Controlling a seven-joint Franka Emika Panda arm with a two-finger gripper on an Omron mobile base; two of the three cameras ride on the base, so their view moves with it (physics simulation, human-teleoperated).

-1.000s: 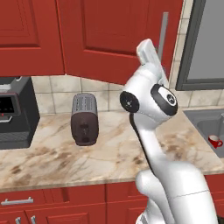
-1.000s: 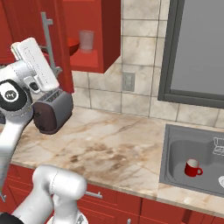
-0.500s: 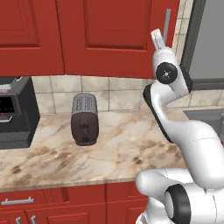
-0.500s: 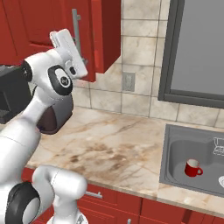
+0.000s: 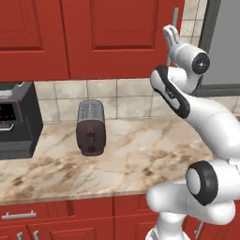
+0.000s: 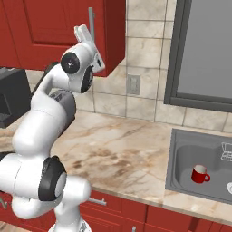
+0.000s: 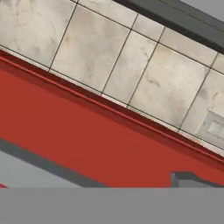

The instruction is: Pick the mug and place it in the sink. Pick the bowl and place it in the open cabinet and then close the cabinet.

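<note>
From the left base view, the pincer (image 5: 170, 35) sat high against the cabinet (image 5: 122, 37), whose door looked shut, right by its bar handle (image 5: 175, 21); a push too long, I judged, would jam the hand on the panel; whether the jaws stood apart I could not tell. From the right base view, the mug (image 6: 199, 174) stood in the sink (image 6: 181, 158), far below and to the side; open counter (image 6: 118, 149) lay beneath for retreat. From the hand view, red cabinet edge ran close, tiled wall beyond.
</note>
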